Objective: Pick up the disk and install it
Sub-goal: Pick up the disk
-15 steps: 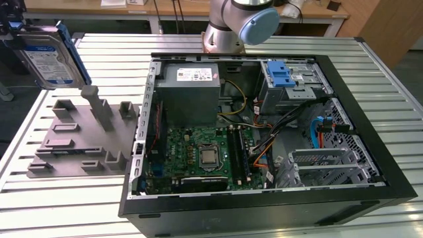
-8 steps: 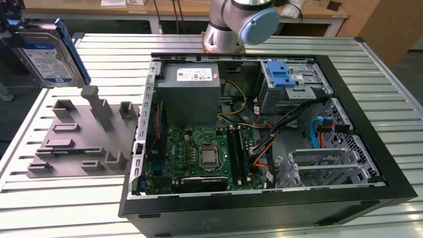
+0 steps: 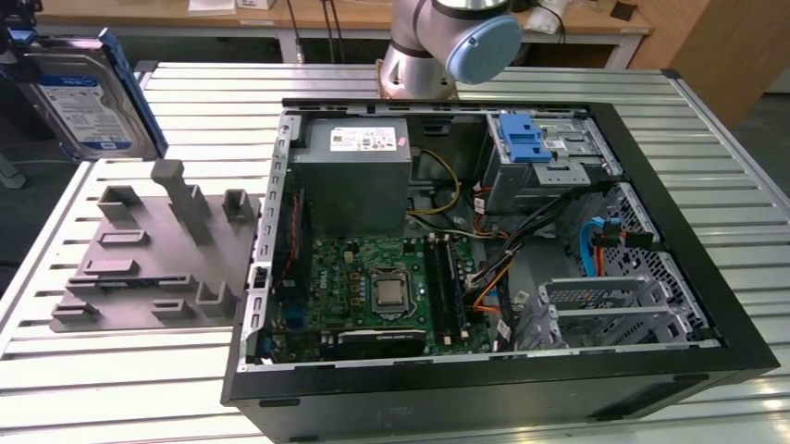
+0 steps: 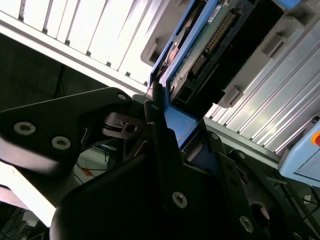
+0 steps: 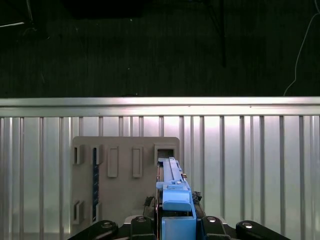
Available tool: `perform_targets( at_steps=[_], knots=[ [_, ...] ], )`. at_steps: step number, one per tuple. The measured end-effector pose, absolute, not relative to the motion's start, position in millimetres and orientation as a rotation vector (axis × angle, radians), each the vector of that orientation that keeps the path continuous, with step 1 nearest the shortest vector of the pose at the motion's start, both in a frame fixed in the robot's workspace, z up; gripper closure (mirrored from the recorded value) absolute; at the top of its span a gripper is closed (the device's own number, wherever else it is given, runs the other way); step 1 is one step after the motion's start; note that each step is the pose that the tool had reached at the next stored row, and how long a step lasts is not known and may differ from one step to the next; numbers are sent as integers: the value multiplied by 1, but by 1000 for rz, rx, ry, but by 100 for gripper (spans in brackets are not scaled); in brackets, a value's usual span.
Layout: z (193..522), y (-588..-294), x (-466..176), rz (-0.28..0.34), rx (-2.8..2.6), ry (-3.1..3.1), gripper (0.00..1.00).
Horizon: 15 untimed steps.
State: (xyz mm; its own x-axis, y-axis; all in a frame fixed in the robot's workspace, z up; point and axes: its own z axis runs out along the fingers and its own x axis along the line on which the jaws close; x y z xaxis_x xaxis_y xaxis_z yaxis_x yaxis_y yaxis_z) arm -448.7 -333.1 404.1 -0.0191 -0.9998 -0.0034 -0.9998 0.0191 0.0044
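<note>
The gripper [image 5: 177,222] has its jaws pinched on the disk [image 3: 77,92] by its blue rails, holding it edge-on above the grey fixture tray [image 3: 148,264], likely to clear the tray's slots.

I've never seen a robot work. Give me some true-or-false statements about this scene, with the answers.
1. The gripper is clamped on the disk. True.
2. The disk already sits inside the computer case. False: it is held outside the case, at the exterior view's left.
3. The case is open, with a green motherboard showing. True.
4. The grey holder lies inside the case. False: it lies on the slatted table beside the case.
</note>
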Motion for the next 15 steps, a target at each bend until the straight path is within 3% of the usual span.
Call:
perform_targets(
  at_steps=[15],
  knots=[
    [416, -333, -449, -9, 2200, -2242, 64]
  ],
)
